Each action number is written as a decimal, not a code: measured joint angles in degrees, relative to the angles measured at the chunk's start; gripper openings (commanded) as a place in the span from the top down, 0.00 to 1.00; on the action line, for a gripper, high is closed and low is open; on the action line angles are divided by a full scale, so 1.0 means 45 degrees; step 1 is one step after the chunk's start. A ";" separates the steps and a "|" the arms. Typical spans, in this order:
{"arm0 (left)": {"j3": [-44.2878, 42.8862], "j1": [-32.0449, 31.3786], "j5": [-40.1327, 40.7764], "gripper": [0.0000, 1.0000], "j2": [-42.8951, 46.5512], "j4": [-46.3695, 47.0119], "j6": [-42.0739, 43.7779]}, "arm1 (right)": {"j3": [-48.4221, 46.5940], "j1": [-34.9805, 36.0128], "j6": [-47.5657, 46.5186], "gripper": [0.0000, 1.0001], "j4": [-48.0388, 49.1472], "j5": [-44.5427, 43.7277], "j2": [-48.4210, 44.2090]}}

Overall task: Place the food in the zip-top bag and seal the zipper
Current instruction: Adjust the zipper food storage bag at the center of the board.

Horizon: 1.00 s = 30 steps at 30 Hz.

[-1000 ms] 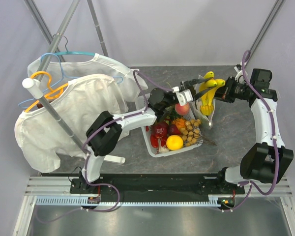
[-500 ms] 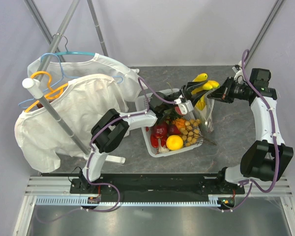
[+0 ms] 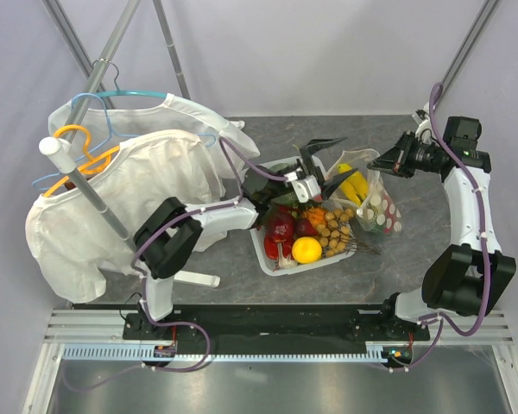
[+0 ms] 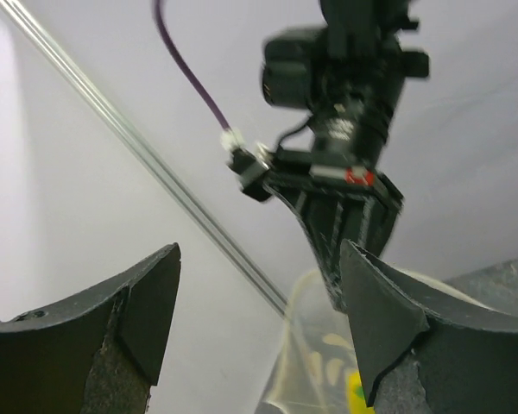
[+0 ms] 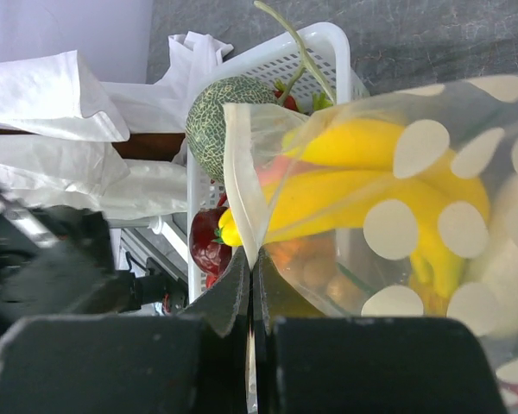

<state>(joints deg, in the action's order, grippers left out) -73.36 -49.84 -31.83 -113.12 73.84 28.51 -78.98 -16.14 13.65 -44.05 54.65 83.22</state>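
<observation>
The zip-top bag (image 3: 375, 200), clear with white dots, hangs open right of the basket with the yellow banana bunch (image 3: 352, 184) inside it. My right gripper (image 3: 396, 162) is shut on the bag's upper edge and holds it up. The right wrist view shows its jaws (image 5: 252, 261) pinching the white mouth strip, with the banana bunch (image 5: 371, 194) behind the dotted bag (image 5: 453, 155). My left gripper (image 3: 331, 159) is open and empty, raised beside the bag's mouth. Its view shows spread fingers (image 4: 147, 315) and the bag (image 4: 315, 345) below the right gripper. I cannot pick out the red chili.
The white slotted basket (image 3: 261, 246) holds a lemon (image 3: 306, 249), red fruit (image 3: 281, 228) and brown clusters (image 3: 335, 228). A green melon (image 5: 217, 121) sits in the basket (image 5: 324, 39). White shirts on hangers (image 3: 129, 172) hang from a rack at left.
The banana bunch, held at the bag's mouth earlier, now lies inside the bag. My left gripper has let go and pulled back left, open. The bag has sagged rightward.
</observation>
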 measured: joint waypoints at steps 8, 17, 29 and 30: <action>-0.0942 0.0709 0.0447 0.41 0.3113 -0.4473 -0.1914 | -0.0758 -0.0034 -0.1069 1.00 -0.0763 0.0223 0.0063; -0.4245 0.0801 0.2229 0.42 0.3385 -1.3527 -0.3585 | -0.1501 -0.0034 -0.2220 1.00 -0.1647 0.0403 0.0141; -0.4007 0.0758 0.2040 0.54 0.3385 -1.8350 -0.4755 | -0.1914 -0.0034 -0.2331 1.00 -0.1802 0.0510 0.0214; -0.3861 0.0709 0.2035 0.54 0.3453 -1.8472 -0.4770 | -0.1914 -0.0034 -0.2327 1.00 -0.1802 0.0515 0.0214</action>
<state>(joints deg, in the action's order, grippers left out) -90.74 -46.65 -22.68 -97.58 -9.28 7.05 -87.59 -16.29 3.18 -52.16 56.97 84.18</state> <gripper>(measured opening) 0.457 0.010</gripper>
